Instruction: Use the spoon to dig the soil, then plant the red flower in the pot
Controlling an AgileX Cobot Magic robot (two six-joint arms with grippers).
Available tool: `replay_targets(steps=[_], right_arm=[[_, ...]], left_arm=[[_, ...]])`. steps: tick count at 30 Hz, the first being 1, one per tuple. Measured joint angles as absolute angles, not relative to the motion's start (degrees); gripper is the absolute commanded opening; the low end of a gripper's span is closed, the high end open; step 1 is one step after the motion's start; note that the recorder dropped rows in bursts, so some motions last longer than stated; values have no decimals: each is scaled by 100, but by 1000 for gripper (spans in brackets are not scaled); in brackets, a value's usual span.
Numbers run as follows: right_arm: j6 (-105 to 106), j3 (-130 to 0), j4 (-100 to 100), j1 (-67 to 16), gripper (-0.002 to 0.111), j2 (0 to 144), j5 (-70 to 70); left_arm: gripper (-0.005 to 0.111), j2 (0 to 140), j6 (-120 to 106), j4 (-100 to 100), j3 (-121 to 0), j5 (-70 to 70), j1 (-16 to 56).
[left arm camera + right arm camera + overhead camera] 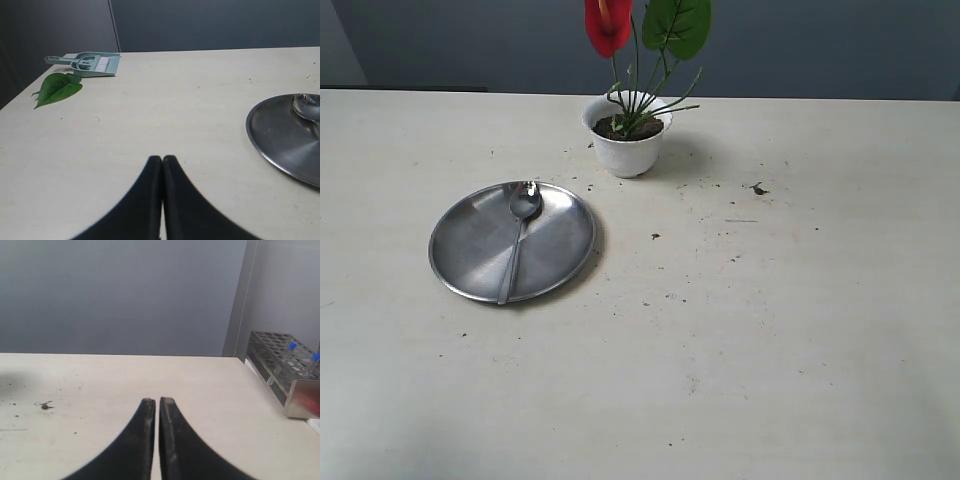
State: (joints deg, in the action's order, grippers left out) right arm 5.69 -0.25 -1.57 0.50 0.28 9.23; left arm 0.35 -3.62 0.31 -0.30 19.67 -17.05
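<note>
The white scalloped pot (628, 146) stands at the back of the table, holding dark soil (612, 127). The red flower (608, 25) with its broad green leaf (677, 24) stands upright in that soil. The steel spoon (518, 237) lies on the round steel plate (470, 250), bowl toward the pot; its bowl also shows in the left wrist view (307, 107). Neither gripper appears in the exterior view. My left gripper (162, 159) is shut and empty above bare table, to one side of the plate (280, 137). My right gripper (157, 401) is shut with nothing in it.
Dark soil crumbs (757, 188) are scattered right of the pot, and some crumbs (45, 405) show in the right wrist view. A loose green leaf (57, 87) and a small dustpan with brush (92, 63) lie at a far table corner. A metal tube rack (287, 367) stands at the table's edge.
</note>
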Motion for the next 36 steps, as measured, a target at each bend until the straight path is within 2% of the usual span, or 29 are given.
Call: replay_targets(steps=[36], right_arm=[[170,-25,-195,50,4,19,1990]], left_arm=[[0,35,-362,31,-30,1967,-1705]])
